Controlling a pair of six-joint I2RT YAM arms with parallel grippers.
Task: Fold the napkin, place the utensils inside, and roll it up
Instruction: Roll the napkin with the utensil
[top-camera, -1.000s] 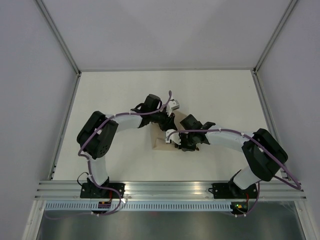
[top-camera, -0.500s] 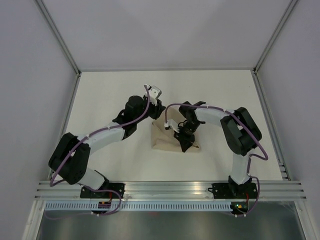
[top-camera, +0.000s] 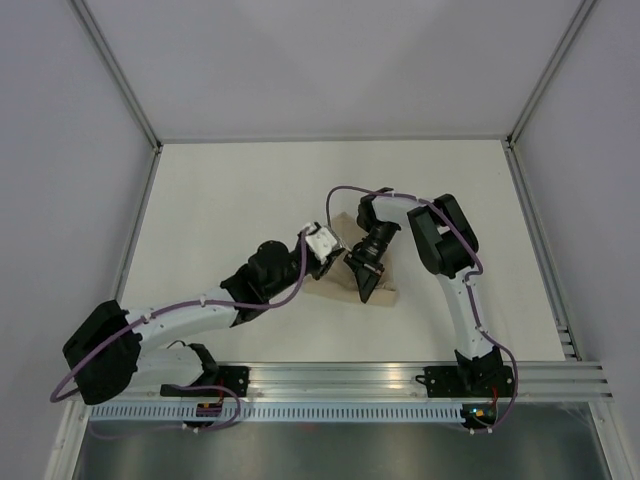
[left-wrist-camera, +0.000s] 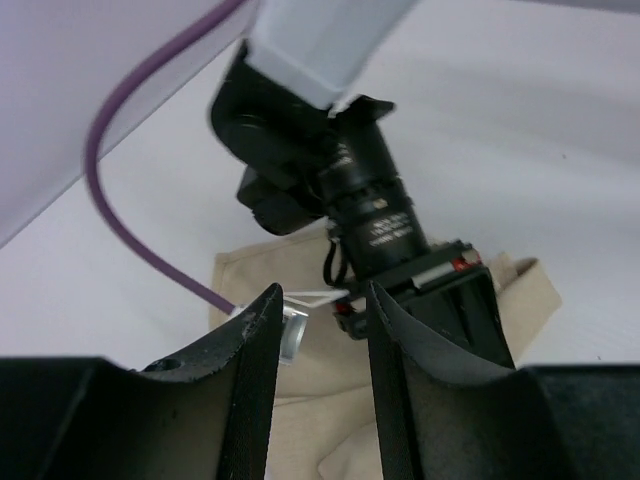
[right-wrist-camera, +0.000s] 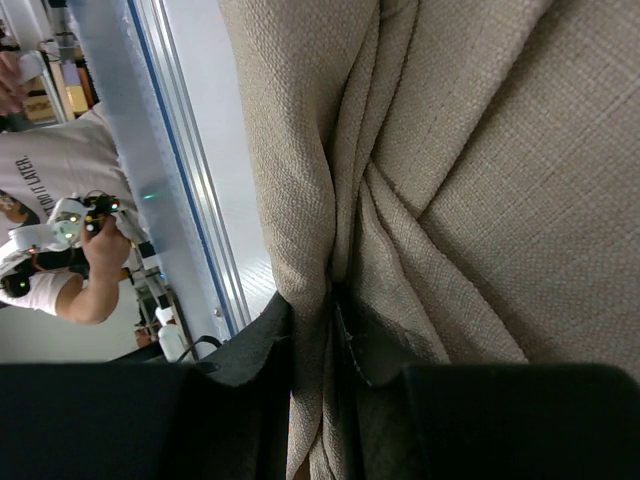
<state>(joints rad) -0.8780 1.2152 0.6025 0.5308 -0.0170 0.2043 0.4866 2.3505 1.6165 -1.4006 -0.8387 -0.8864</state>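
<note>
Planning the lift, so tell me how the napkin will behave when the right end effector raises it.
The napkin will likely drape and sag: it bunches into soft folds where the right end effector pinches it. Its coarse weave probably grips rather than slips. Thin layers suggest it is light.

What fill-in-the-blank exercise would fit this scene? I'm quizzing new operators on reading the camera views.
1. The right gripper pinches a fold of the ____.
2. The left gripper stands open and holds ____.
3. The table surface is ____ in colour.
Missing words: napkin; nothing; white.
</note>
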